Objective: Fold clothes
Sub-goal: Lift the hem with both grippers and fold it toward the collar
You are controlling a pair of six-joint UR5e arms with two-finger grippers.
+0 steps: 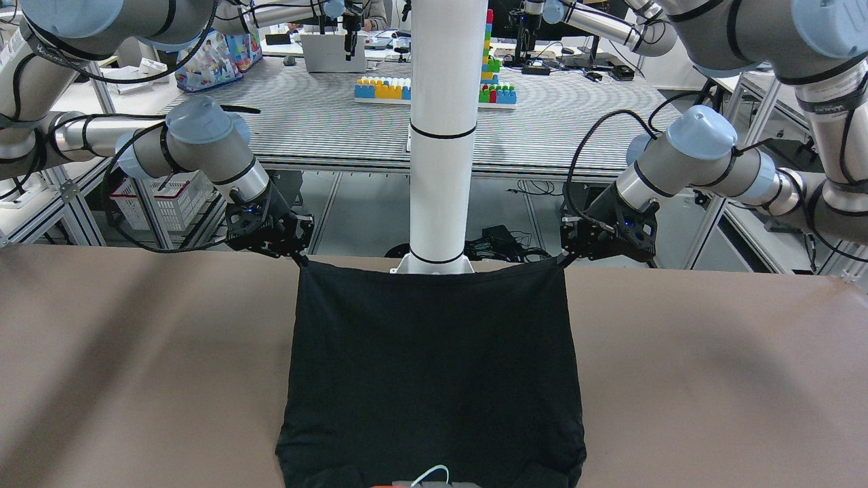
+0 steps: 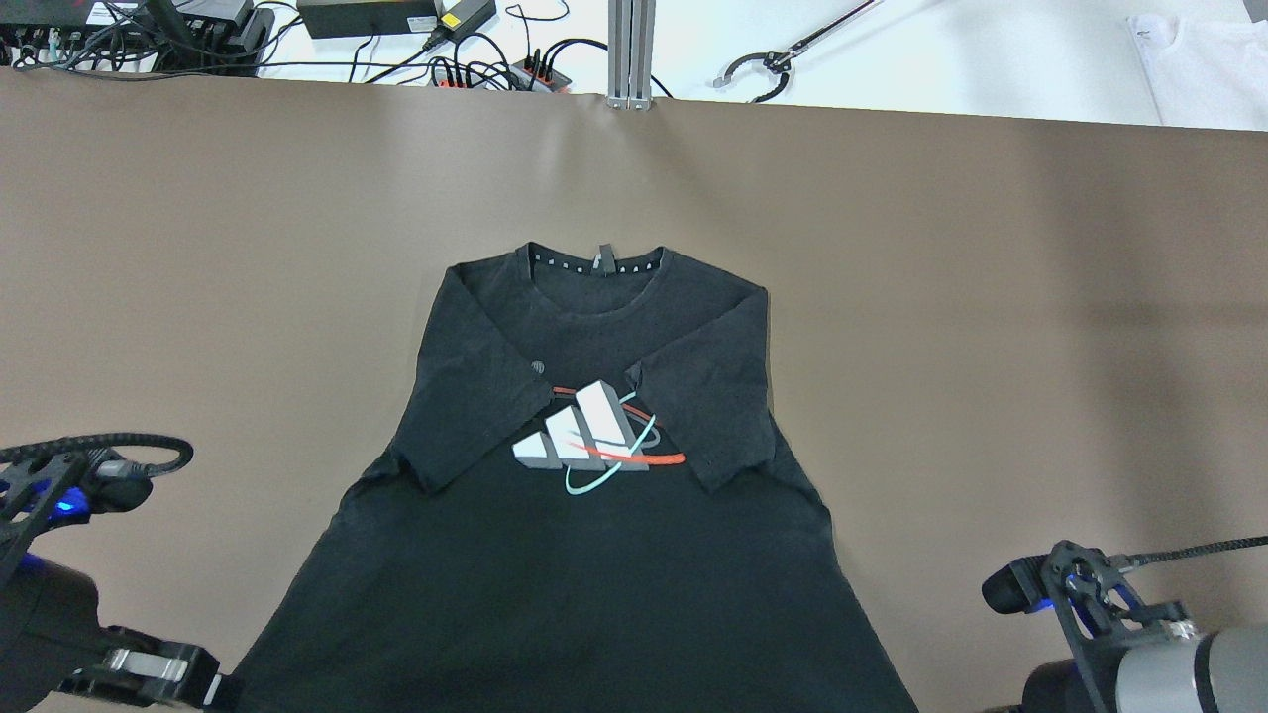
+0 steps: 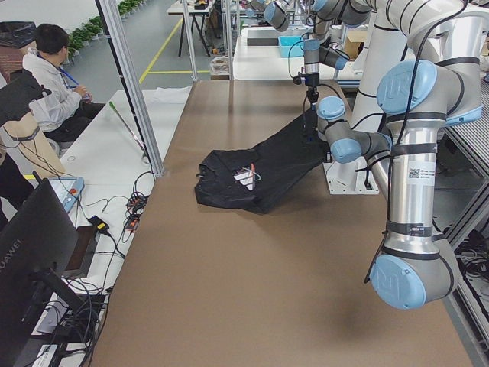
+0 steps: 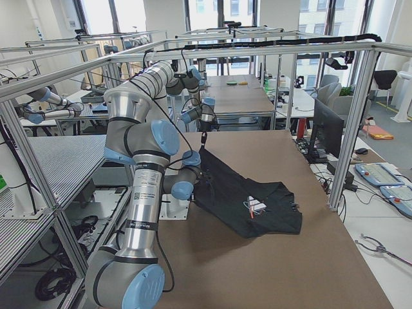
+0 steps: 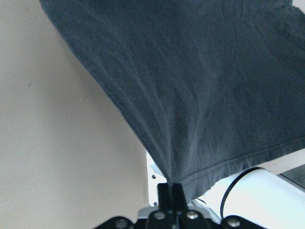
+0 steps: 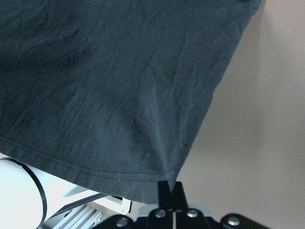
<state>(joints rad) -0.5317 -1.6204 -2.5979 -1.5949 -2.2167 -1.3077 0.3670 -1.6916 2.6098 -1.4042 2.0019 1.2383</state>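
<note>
Nearest the robot: both bottom corners of the black T-shirt [image 2: 594, 574] pinched and held up off the brown table [image 2: 198, 248]. Left gripper [image 5: 171, 187] with jaws pressed together on one hem corner; right gripper [image 6: 170, 186] likewise clamped on the other. Between them, the stitched hem [image 1: 502, 270] drawn into a nearly straight line, dipping a little in front of the white pillar [image 1: 442, 135].

Farther out: thin matte knit, fine tension creases fanning from each pinch, sloping down to the table and lying flat from about mid-body. Then a printed chest logo [image 2: 594, 436], face up, pale slanted bars with red and teal swooshes. Short sleeves [image 2: 466, 396] folded inward across the chest, cuffs almost meeting over the logo. Farthest off, the round collar [image 2: 594, 272], pointing away from the robot.

Long axis running straight away from both grippers, hem near, collar far, each arm at its own corner, neither nearer. Likely next: carrying the hem forward over the body toward the collar to halve the length. Soft, limp cloth, so best moved in step, or risk a skewed fold.
</note>
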